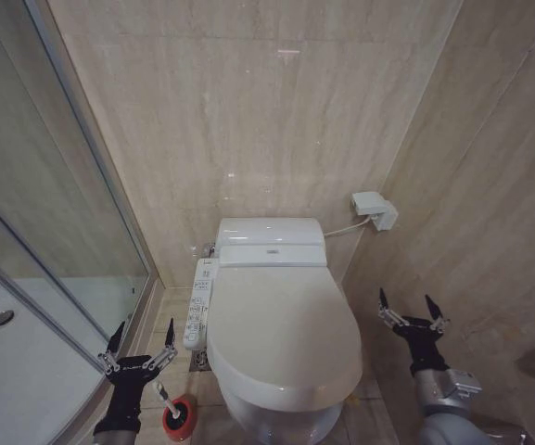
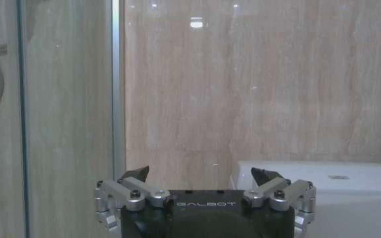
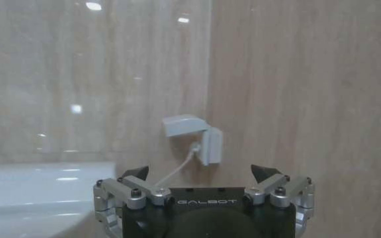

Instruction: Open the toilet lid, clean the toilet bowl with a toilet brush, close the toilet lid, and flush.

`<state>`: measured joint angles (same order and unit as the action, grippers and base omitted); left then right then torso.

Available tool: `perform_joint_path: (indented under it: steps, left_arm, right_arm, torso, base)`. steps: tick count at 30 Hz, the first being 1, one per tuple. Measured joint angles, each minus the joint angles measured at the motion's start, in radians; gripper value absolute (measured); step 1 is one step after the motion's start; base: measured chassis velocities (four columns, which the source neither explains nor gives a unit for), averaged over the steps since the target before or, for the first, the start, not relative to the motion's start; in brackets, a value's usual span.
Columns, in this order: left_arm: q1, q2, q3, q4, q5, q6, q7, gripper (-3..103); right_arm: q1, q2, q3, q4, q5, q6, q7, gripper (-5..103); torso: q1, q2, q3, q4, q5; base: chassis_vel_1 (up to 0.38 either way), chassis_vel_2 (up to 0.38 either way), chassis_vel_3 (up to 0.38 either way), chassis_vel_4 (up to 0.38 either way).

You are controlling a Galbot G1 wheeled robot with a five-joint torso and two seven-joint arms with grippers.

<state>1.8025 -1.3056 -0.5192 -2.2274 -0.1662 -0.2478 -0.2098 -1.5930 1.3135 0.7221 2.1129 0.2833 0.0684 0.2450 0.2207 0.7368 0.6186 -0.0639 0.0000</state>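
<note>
- Toilet lid (image 1: 281, 324) shut flat over the seat, lower centre of the head view, hinged at 12 o'clock to the boxy white rear unit (image 1: 270, 241).
- Toilet bowl (image 1: 276, 419) mostly covered by the lid, white outer wall showing at 6 o'clock; inside hidden.
- Side control panel (image 1: 198, 303) fixed along the lid's 9 o'clock edge.
- Toilet brush (image 1: 167, 399) standing tilted in its red holder cup (image 1: 180, 419) on the floor, at roughly 8 o'clock from the lid; head seemingly down in the cup, hard to tell.
- Left gripper (image 1: 139, 343) raised just above the brush at 8 o'clock from the lid, fingers (image 2: 136, 174) spread wide, holding nothing.
- Right gripper (image 1: 409, 308) raised at 3 o'clock from the lid, apart from it, fingers (image 3: 133, 173) likewise spread and empty.
- White wall box (image 1: 374, 209) with cable at 1 o'clock from the lid.
- Glass shower door (image 1: 44, 204) and white shower tray (image 1: 17, 371) off at 9 o'clock.
</note>
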Motion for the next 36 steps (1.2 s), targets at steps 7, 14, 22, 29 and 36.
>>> perform_joint_path:
  steps: [7, 14, 22, 29, 36]
  left_arm:
    - [0.000, 0.000, 0.000, 0.000, 0.000, 0.000, 0.000, 100]
    - [0.000, 0.000, 0.000, 0.000, 0.000, 0.000, 0.000, 100]
    - [0.000, 0.000, 0.000, 0.000, 0.000, 0.000, 0.000, 100]
    - [0.000, 0.000, 0.000, 0.000, 0.000, 0.000, 0.000, 100]
    - [0.000, 0.000, 0.000, 0.000, 0.000, 0.000, 0.000, 100]
  right_arm:
    - [0.008, 0.016, 0.022, -0.014, 0.005, -0.016, 0.011, 100]
    - [0.036, 0.011, 0.007, -0.034, 0.007, -0.006, 0.007, 100]
    - [0.050, 0.005, 0.011, -0.033, 0.015, -0.018, 0.012, 100]
    - [0.048, 0.003, 0.010, -0.023, 0.017, -0.032, 0.012, 100]
    - [0.048, 0.001, 0.010, -0.022, 0.019, -0.034, 0.012, 100]
  torso:
    - [0.000, 0.000, 0.000, -0.0002, -0.0001]
    - [0.000, 0.000, 0.000, 0.0001, 0.0000]
    - [0.000, 0.000, 0.000, 0.0000, 0.0000]
    - [0.000, 0.000, 0.000, 0.0000, -0.0001]
    - [0.000, 0.000, 0.000, 0.0000, 0.0000]
  base:
    - [0.000, 0.000, 0.000, 0.000]
    - [0.000, 0.000, 0.000, 0.000]
    - [0.000, 0.000, 0.000, 0.000]
    - [0.000, 0.000, 0.000, 0.000]
    - [0.000, 0.000, 0.000, 0.000]
